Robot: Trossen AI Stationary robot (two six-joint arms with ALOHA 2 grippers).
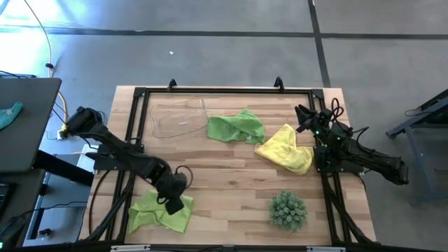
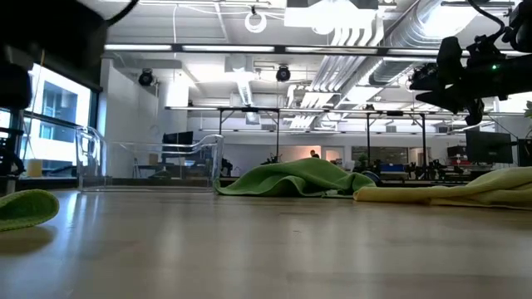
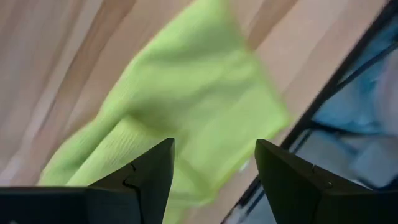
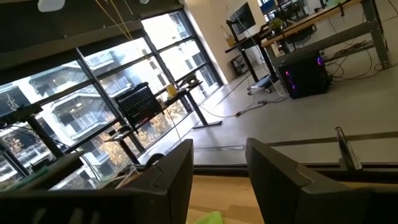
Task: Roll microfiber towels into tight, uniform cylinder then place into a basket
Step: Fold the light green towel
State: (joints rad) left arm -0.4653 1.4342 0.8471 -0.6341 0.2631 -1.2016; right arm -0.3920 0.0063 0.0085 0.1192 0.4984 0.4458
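A lime green towel [image 1: 159, 213] lies crumpled flat on the table near the front left; it also shows in the left wrist view [image 3: 186, 118] and the low view [image 2: 25, 208]. My left gripper [image 1: 176, 198] is open just above its far right part, the fingers [image 3: 155, 177] standing over the cloth. A second lime green towel [image 1: 236, 127] and a yellow towel [image 1: 287, 148] lie crumpled mid-table. The clear basket [image 1: 178, 115] stands at the far left. My right gripper [image 1: 305, 116] is open, raised above the table's right side, and empty.
A spiky green ball-shaped plant [image 1: 288, 210] sits near the front right. A black frame [image 1: 133, 126] runs around the table's edges. A teal cloth [image 1: 10, 114] lies on a side table off to the left. Bare wood lies between the towels.
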